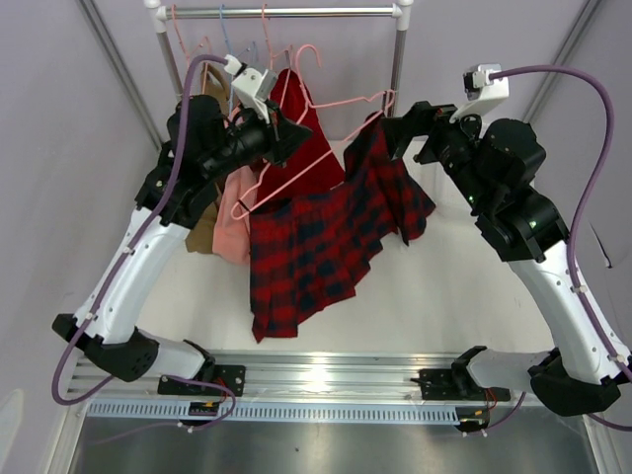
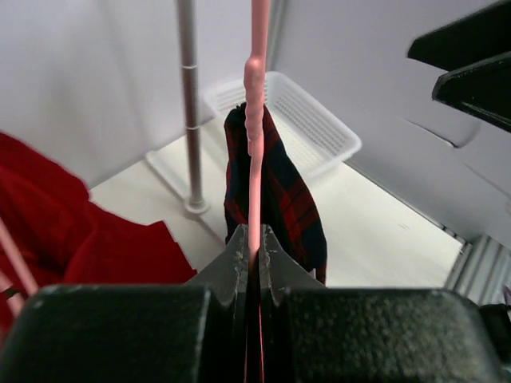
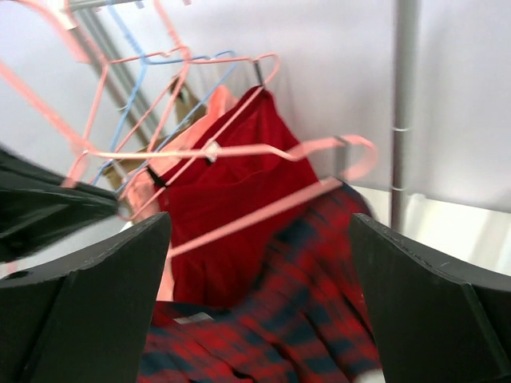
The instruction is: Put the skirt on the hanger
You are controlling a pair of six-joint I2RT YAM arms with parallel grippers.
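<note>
The plaid skirt (image 1: pixel 316 247) is hanging draped over the pale-pink wire hanger (image 2: pixel 256 183) before the clothes rack (image 1: pixel 286 13), the left gripper (image 2: pixel 254 239) pinching the hanger's wire while the right gripper (image 3: pixel 259 223) is gaping wide, empty, nearby.

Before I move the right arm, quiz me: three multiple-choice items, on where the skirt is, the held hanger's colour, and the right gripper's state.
1. The skirt is: A hanging from the hanger; B lying flat, off any hanger; C rolled into a ball.
2. The hanger in the left gripper is: A light blue; B pale pink; C white.
3. The right gripper is: A shut on the skirt; B shut on the hanger; C open, holding nothing.
Answers: 1 A, the top view shows it draped from the wire; 2 B, pink wire sits between the shut fingers; 3 C, its fingers stand wide apart.
</note>
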